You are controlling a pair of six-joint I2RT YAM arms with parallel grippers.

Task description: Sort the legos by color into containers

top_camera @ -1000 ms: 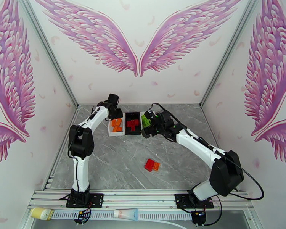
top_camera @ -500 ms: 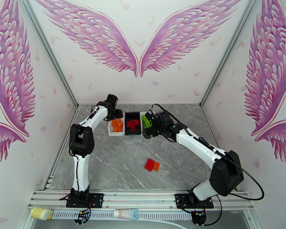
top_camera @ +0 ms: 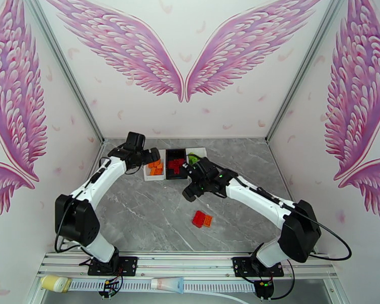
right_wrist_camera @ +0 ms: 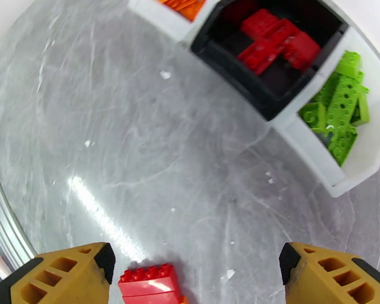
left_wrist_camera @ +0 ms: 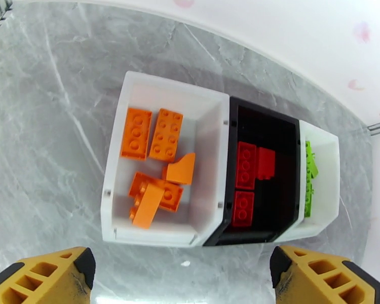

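Observation:
Three joined containers stand at the back: a left white tray [left_wrist_camera: 109, 193] holding orange legos [left_wrist_camera: 164, 135], a black middle tray [left_wrist_camera: 276, 138] with red legos [left_wrist_camera: 245, 165], and a right white tray [left_wrist_camera: 336, 173] with lime green legos [left_wrist_camera: 309, 168]. My left gripper [top_camera: 150, 154] hangs open just left of and above the orange tray, nothing between its yellow fingers [left_wrist_camera: 48, 277]. My right gripper [top_camera: 188, 192] is open over the bare table in front of the trays. A loose red lego [top_camera: 198, 218] touching an orange lego [top_camera: 207, 221] lies nearer the front; the red lego [right_wrist_camera: 149, 285] shows between my right fingers [right_wrist_camera: 63, 274].
The grey marble table [top_camera: 139, 214] is walled by pink-winged panels on three sides. A metal rail [top_camera: 190, 259] with both arm bases runs along the near edge. Open floor lies left and right of the loose pair.
My left gripper opened and drew back left from over the orange tray. My right arm swung from the green tray toward the near side, closer to the loose bricks.

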